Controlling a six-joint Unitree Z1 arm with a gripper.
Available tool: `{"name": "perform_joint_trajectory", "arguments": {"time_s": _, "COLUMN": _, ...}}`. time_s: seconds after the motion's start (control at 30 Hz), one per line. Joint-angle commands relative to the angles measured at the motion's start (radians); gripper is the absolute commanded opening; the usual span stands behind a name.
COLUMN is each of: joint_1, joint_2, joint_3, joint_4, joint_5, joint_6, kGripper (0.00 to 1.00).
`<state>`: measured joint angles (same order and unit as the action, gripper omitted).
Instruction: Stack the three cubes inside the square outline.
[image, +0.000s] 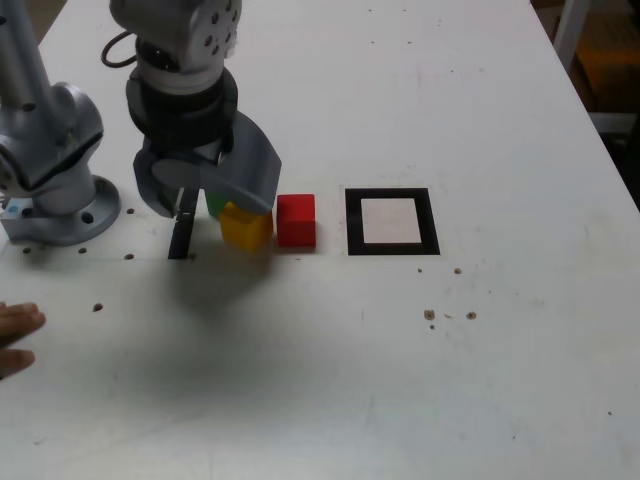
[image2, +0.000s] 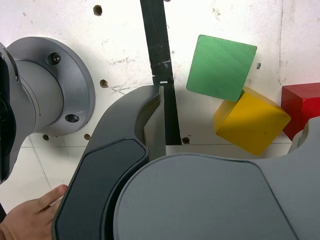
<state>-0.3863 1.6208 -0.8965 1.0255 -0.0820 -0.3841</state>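
Note:
Three cubes sit on the white table in a close cluster. The red cube (image: 296, 220) (image2: 302, 107) is nearest the square outline (image: 353, 222), a black border with a pale inside, which has nothing in it. The yellow cube (image: 245, 228) (image2: 252, 122) sits on the red one's left in the exterior view and touches the green cube (image: 214, 205) (image2: 221, 66), which is mostly hidden behind the gripper there. My gripper (image: 205, 200) (image2: 230, 115) hangs open over the green and yellow cubes with its jaws spread wide. It holds nothing.
A narrow black strip (image: 181, 238) (image2: 160, 55) lies beside the cubes, under one jaw. The arm's grey base (image: 60, 190) (image2: 45, 90) stands at the exterior view's left. A person's hand (image: 15, 335) (image2: 30, 220) rests at the table's left edge. Small screw holes dot the table.

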Motion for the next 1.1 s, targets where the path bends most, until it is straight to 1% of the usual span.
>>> {"name": "perform_joint_trajectory", "arguments": {"time_s": 0.0, "joint_1": -0.002, "joint_2": 0.005, "joint_3": -0.003, "joint_4": 0.003, "joint_5": 0.001, "joint_6": 0.001, "kGripper": 1.00}}
{"name": "perform_joint_trajectory", "arguments": {"time_s": 0.47, "joint_1": -0.006, "joint_2": 0.007, "joint_3": -0.006, "joint_4": 0.014, "joint_5": 0.003, "joint_6": 0.002, "kGripper": 1.00}}
{"name": "perform_joint_trajectory", "arguments": {"time_s": 0.67, "joint_1": -0.011, "joint_2": -0.007, "joint_3": -0.026, "joint_4": 0.030, "joint_5": 0.002, "joint_6": 0.002, "kGripper": 1.00}}
{"name": "perform_joint_trajectory", "arguments": {"time_s": 0.73, "joint_1": -0.011, "joint_2": -0.014, "joint_3": -0.046, "joint_4": 0.055, "joint_5": 0.004, "joint_6": 0.003, "kGripper": 1.00}}
{"name": "perform_joint_trajectory", "arguments": {"time_s": 0.8, "joint_1": -0.011, "joint_2": -0.017, "joint_3": -0.077, "joint_4": 0.097, "joint_5": 0.012, "joint_6": 0.003, "kGripper": 1.00}}
{"name": "perform_joint_trajectory", "arguments": {"time_s": 0.87, "joint_1": -0.011, "joint_2": -0.021, "joint_3": -0.117, "joint_4": 0.154, "joint_5": 0.021, "joint_6": 0.004, "kGripper": 1.00}}
{"name": "perform_joint_trajectory", "arguments": {"time_s": 0.93, "joint_1": -0.011, "joint_2": -0.035, "joint_3": -0.183, "joint_4": 0.241, "joint_5": 0.034, "joint_6": 0.015, "kGripper": 1.00}}
{"name": "perform_joint_trajectory", "arguments": {"time_s": 1.07, "joint_1": -0.011, "joint_2": -0.057, "joint_3": -0.253, "joint_4": 0.312, "joint_5": 0.045, "joint_6": 0.069, "kGripper": 1.00}}
